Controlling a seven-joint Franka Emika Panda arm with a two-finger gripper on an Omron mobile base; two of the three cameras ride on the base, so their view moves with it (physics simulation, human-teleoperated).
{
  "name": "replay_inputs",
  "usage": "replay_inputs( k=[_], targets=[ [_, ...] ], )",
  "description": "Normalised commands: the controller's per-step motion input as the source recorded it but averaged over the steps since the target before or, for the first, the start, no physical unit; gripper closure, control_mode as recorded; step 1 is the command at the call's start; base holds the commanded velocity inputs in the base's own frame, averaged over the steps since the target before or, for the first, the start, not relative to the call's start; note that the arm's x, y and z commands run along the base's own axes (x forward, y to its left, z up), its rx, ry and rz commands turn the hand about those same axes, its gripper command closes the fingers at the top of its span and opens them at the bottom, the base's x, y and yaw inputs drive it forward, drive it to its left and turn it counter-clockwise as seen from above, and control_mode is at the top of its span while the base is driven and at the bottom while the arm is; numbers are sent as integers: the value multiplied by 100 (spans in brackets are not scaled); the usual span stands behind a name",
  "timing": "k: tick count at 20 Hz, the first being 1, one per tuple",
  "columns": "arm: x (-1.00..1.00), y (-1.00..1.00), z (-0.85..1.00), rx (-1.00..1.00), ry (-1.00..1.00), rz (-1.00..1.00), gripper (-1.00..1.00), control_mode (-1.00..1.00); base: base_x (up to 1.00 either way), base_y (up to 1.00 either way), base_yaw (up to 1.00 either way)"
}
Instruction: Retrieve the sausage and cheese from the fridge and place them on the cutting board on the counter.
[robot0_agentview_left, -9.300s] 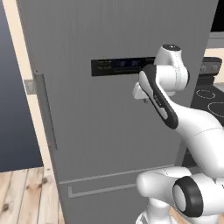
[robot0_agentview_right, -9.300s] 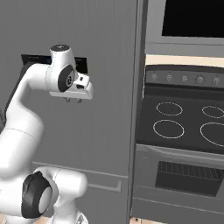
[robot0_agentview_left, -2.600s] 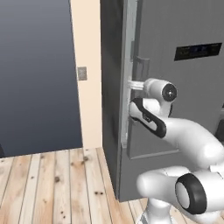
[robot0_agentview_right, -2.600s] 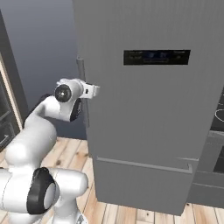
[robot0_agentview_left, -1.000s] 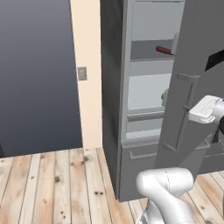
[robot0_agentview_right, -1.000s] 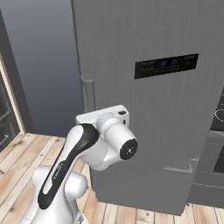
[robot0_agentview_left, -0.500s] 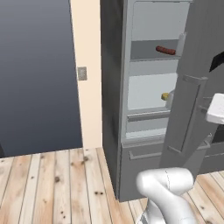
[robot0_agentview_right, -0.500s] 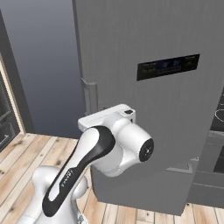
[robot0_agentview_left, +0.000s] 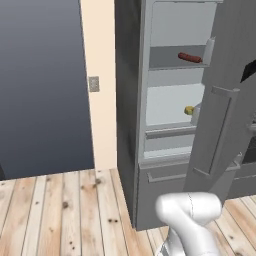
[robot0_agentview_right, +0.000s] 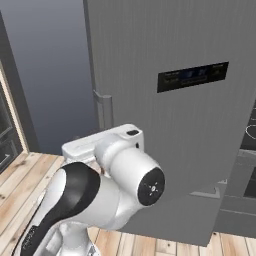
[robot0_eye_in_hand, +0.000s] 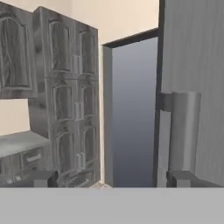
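The fridge (robot0_agentview_left: 131, 100) stands open, its door (robot0_agentview_left: 225, 90) swung out to the right. On an upper shelf lies the dark red sausage (robot0_agentview_left: 190, 57). The small yellow cheese (robot0_agentview_left: 189, 110) sits one shelf lower, by the door's edge. In the hand view my gripper (robot0_eye_in_hand: 113, 179) is open, its fingertips (robot0_eye_in_hand: 43, 178) far apart with nothing between them. The door's long handle (robot0_eye_in_hand: 179, 131) runs just beyond the right fingertip. The right base view has the door's outer face with its black display strip (robot0_agentview_right: 192, 76). A strip of counter (robot0_eye_in_hand: 19, 142) lies at the left. The cutting board is out of view.
Tall dark wooden cabinets (robot0_eye_in_hand: 65, 100) and a dark doorway (robot0_eye_in_hand: 131, 109) lie ahead of the hand. A beige wall with a switch plate (robot0_agentview_left: 93, 83) flanks the fridge. Wooden floor (robot0_agentview_left: 60, 210) spreads to the left. A stove (robot0_agentview_right: 249, 135) sits right of the fridge.
The fingers have come apart and let go of the door handle. My hand has slid right, out of the left base view. The door stands a little wider.
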Motion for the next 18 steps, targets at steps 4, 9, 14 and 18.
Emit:
replay_inputs(
  k=[4,9,14,18],
  targets=[
    [-37,51,0,-12,16,-57,-100,-100,0,0,0],
    [24,95,0,-39,26,-32,-100,-100,0,0,0],
    [68,85,0,-49,22,-24,-100,-100,0,0,0],
    [55,54,0,-37,0,-38,-100,-100,0,0,0]
  ],
)
